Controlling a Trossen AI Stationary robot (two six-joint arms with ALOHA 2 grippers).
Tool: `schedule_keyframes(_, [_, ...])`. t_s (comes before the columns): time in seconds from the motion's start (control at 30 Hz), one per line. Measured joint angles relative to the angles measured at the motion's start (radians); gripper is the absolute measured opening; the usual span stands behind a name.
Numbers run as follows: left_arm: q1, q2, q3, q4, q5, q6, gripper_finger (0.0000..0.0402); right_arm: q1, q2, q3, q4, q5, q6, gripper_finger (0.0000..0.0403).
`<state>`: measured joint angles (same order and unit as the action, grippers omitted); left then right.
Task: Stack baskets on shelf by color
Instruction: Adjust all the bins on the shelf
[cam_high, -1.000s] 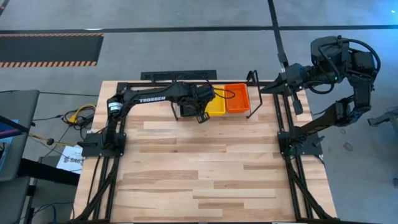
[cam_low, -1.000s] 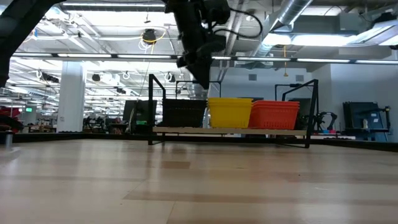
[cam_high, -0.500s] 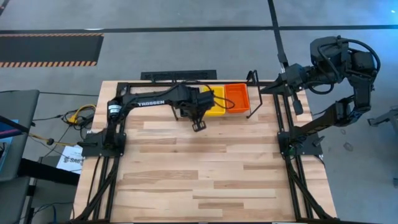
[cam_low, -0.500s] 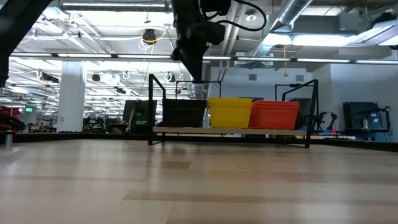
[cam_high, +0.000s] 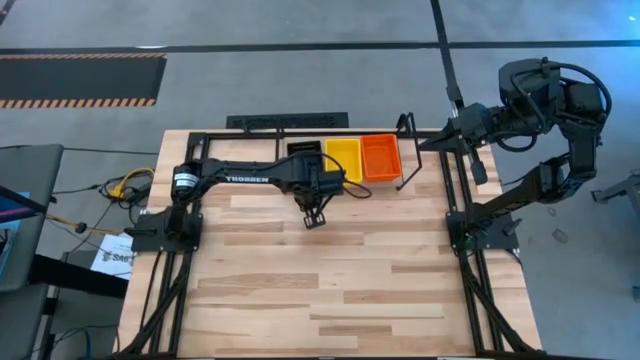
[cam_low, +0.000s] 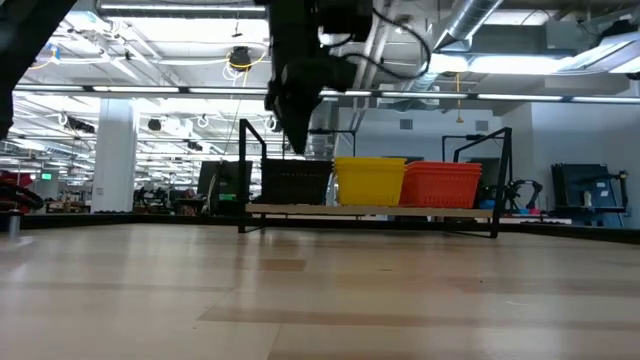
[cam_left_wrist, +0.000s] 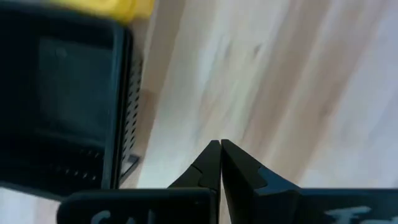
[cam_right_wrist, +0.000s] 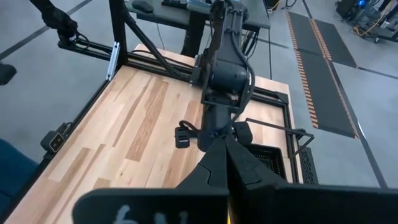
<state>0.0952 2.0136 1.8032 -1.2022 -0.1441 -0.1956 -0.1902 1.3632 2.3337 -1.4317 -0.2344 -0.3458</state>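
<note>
The left gripper (cam_high: 312, 217) hangs above the bare wooden table (cam_high: 330, 290), its two fingers (cam_left_wrist: 214, 163) pressed together with nothing between them. It touches no basket – in the left wrist view the tips meet over plain wood, with the black basket (cam_left_wrist: 62, 106) off to one side and a strip of yellow beyond it. From above, the gripper sits at about 6 o'clock from the black basket (cam_high: 304, 152), near the shelf's front edge but clear of it.

The right gripper (cam_right_wrist: 227, 146) is folded back at the table's 2 o'clock corner, its tips reaching in over the right rail; its fingers are also closed and empty.

The shelf (cam_low: 370, 212) stands at the table's 12 o'clock edge. On it, side by side and touching, sit three groups of baskets – black, then yellow (cam_high: 345, 158), then red-orange (cam_high: 381, 156) at the 3 o'clock end. The low view shows the same order: black (cam_low: 295, 182), yellow (cam_low: 370, 180), red-orange (cam_low: 440, 184), between the upright end posts. How many baskets make up each stack cannot be told. Nothing stands between the left gripper and the shelf; the left arm (cam_high: 245, 175) runs along its front
</note>
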Motion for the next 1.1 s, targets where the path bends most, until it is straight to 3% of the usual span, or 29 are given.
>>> schedule_keyframes(0.27, [0.009, 0.002, -0.052, 0.010, -0.014, -0.027, 0.0000, 0.000, 0.000, 0.000, 0.000, 0.000, 0.000, 0.0003])
schedule_keyframes(1.1, [0.056, 0.002, -0.055, -0.055, -0.074, -0.035, 0.0000, 0.000, 0.000, 0.000, -0.005, 0.000, 0.004, 0.0003])
